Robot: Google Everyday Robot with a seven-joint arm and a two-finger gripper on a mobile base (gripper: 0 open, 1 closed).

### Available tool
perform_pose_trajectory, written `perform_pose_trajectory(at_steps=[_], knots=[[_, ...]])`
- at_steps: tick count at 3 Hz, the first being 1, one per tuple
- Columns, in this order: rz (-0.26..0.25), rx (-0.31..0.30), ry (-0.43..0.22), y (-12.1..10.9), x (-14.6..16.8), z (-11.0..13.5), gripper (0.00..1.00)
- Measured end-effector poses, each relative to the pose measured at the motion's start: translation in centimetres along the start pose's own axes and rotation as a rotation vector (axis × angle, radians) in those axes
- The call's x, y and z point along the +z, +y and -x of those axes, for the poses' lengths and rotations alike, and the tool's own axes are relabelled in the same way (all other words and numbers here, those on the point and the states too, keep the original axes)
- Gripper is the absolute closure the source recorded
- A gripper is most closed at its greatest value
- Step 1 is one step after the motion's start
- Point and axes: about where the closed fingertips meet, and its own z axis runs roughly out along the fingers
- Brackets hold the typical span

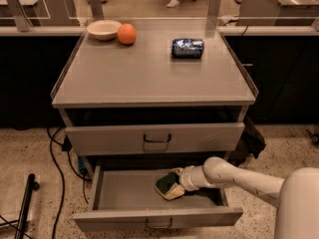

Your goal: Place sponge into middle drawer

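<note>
- My gripper [175,182] is down inside the open middle drawer [124,195], right of its centre; my pale arm reaches in from the right.
- My jaws are closed on the sponge [165,186], holding it by its right end.
- The sponge hangs tilted just above the drawer floor, or barely on it; I cannot tell which. Its dark green top faces up and to the left, and the yellow foam shows along the lower edge.
- The drawer is pulled well out toward the camera. Its grey front with the small dark handle sits nearest, and the floor left of the sponge is bare metal.
- The upper drawer [154,138] above it is shut, its handle in the middle of the front.
- On the tabletop [149,78], a pale bowl [103,29] and an orange [126,34] sit touching at the back left, and a dark blue can [187,48] lies on its side, well apart, at the back right.
- A black cable [56,158] trails over the speckled floor to the left of the cabinet.
</note>
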Motion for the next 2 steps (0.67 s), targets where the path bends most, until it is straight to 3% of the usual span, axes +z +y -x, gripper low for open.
perform_pose_trajectory(at_steps=[2], knots=[[0.0, 0.0, 0.0, 0.0, 0.0, 0.0, 0.58]])
